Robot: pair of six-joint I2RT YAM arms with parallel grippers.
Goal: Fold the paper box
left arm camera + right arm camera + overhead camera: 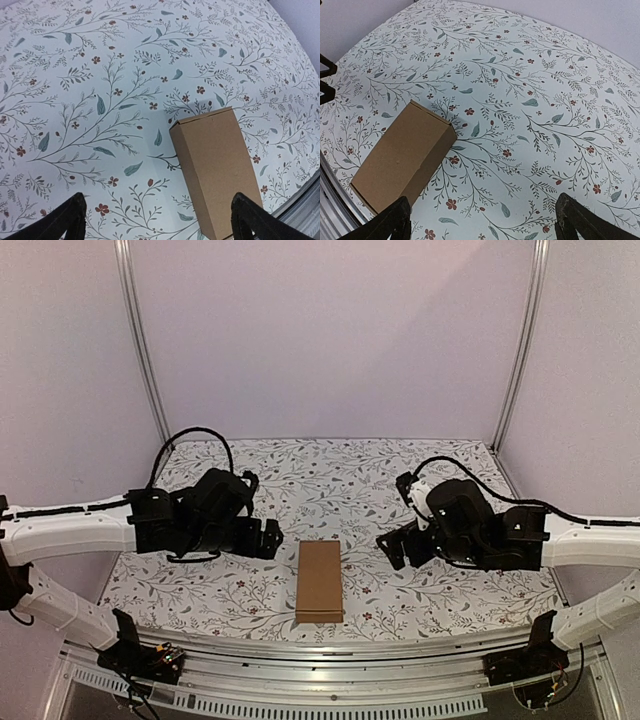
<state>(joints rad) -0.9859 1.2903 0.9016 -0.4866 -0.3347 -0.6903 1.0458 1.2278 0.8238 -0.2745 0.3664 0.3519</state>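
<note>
The paper box [320, 582] is a plain brown cardboard box, closed and lying flat on the flowered table near its front edge, between the two arms. The left wrist view shows the paper box [216, 160] lower right, and the right wrist view has the paper box [402, 157] lower left. My left gripper [268, 538] hovers just left of it, open and empty. My right gripper [392, 548] hovers to its right, also open and empty. In each wrist view the fingertips stand wide apart over bare tablecloth, the left gripper [165, 220] and the right gripper [485, 222] touching nothing.
The table [340, 480] has a white cloth with a leaf and flower print. Pale walls and metal corner posts [140, 340] enclose it on three sides. An aluminium rail [320, 665] runs along the front edge.
</note>
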